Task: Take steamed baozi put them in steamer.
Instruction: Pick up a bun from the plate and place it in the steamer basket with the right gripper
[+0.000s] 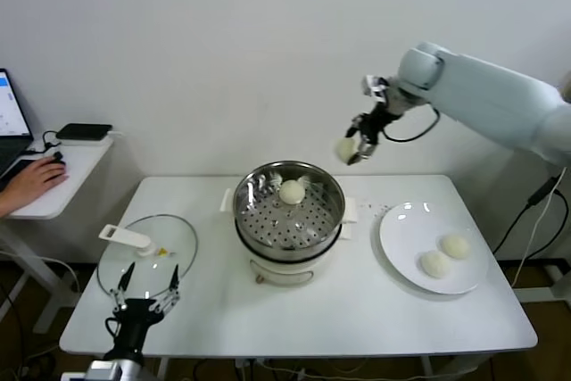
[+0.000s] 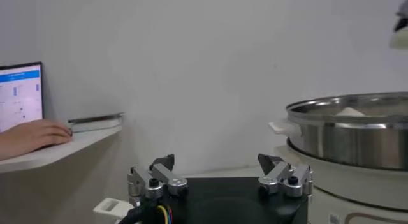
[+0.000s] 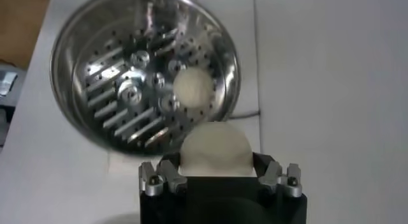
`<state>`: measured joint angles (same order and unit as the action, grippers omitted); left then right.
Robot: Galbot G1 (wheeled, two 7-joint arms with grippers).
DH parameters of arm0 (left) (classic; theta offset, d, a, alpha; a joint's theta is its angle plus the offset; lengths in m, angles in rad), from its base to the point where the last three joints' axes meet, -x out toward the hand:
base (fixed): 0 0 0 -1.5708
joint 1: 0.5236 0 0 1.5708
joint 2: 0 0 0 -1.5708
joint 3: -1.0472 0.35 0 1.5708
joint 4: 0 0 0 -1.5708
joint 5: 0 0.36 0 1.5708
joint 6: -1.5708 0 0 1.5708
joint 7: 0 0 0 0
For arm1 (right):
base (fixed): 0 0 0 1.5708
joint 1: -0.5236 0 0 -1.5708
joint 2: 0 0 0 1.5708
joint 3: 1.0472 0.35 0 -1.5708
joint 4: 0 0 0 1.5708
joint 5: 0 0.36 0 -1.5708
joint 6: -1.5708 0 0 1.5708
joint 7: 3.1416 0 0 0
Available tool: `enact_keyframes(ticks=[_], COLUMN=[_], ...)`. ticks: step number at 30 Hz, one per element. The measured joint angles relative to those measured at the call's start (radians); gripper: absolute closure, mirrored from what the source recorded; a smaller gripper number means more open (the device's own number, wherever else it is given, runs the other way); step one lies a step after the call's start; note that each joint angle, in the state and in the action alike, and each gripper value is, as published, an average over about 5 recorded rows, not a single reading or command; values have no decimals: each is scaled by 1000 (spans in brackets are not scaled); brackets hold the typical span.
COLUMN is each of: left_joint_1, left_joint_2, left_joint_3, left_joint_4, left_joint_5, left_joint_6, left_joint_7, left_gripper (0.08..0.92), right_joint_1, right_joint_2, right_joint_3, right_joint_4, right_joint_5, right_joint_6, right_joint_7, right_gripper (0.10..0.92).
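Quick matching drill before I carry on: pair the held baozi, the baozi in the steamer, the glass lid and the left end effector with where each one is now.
Things:
1. Held baozi
2. Baozi in the steamer
3. Glass lid
4. Left end effector

Places:
A. On the perforated bottom of the steamer
B. Open, low at the table's near left edge
C. In the right end effector, in the air
D. Flat on the table, left of the steamer

Pairs: 1-C, 2-A, 3-D, 4-B
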<state>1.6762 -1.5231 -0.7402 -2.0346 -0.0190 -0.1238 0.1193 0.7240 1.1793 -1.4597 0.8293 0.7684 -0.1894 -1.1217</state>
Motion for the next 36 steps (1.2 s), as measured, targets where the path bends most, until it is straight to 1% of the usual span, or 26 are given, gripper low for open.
enact_keyframes(ticks=[8, 16, 25, 36], left_joint_1=[-9, -9, -3, 9], left_joint_2=[2, 4, 3, 0], left_joint_3=[1, -1, -4, -2], left_joint_4=[-5, 3, 8, 13], left_joint_5=[18, 22, 22, 18], left_joint_6=[2, 1, -6, -13], left_joint_7=[1, 1, -1, -4], left_gripper=[177, 177, 177, 177], right_joint_1=[-34, -94, -162, -217], right_joint_2=[152, 253, 316, 354], right_joint_3=[-5, -3, 0, -1], right_joint_4=[-72, -119, -146, -162], right_joint_5=[44, 46, 26, 7], right_joint_6=[-8, -13, -14, -13], right_joint_7=[4, 12, 17, 18], right_gripper=[296, 295, 296, 294])
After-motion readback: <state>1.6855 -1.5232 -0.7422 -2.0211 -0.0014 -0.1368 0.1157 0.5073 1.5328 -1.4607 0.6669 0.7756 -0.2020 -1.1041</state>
